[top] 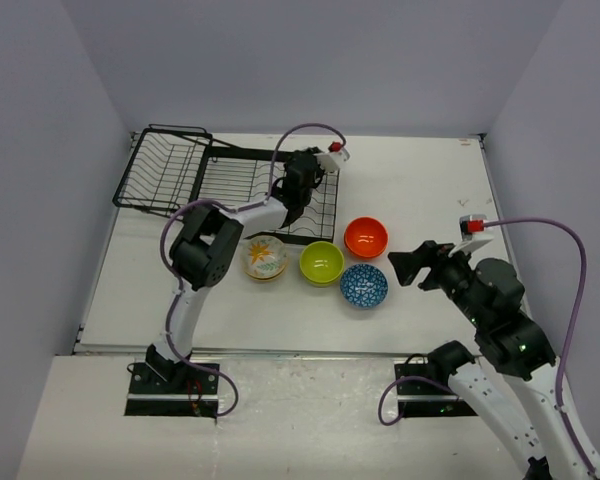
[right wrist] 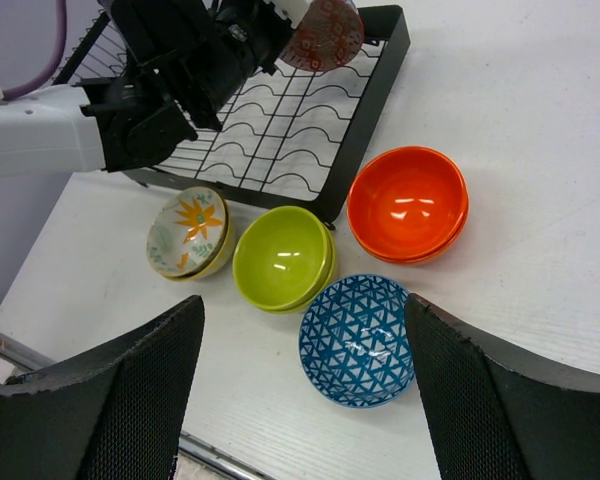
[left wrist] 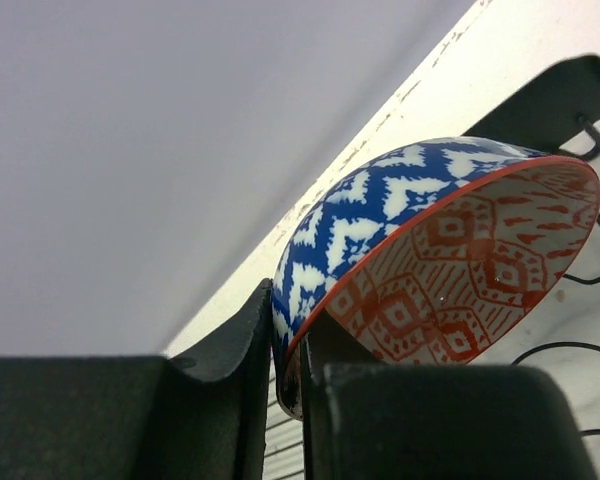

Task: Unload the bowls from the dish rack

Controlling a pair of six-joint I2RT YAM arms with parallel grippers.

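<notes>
Left claw [left wrist: 285,350] clenches the rim of the patterned bowl [left wrist: 450,260], rack [left wrist: 570,90] just below it; right claw [top: 408,268] hangs released above the other bowls [right wrist: 280,258]; loading step in hand, next move likely calls for setting this bowl in the rack.

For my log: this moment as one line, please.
left jaws: shut on patterned bowl, at dish rack | right jaws: open | table: floral, green, orange, blue bowls

We see a floral bowl [right wrist: 188,232], lime green bowl [right wrist: 282,257], orange bowl [right wrist: 408,203] and blue-patterned bowl [right wrist: 357,340] clustered beside the dish rack [right wrist: 370,115].
</notes>
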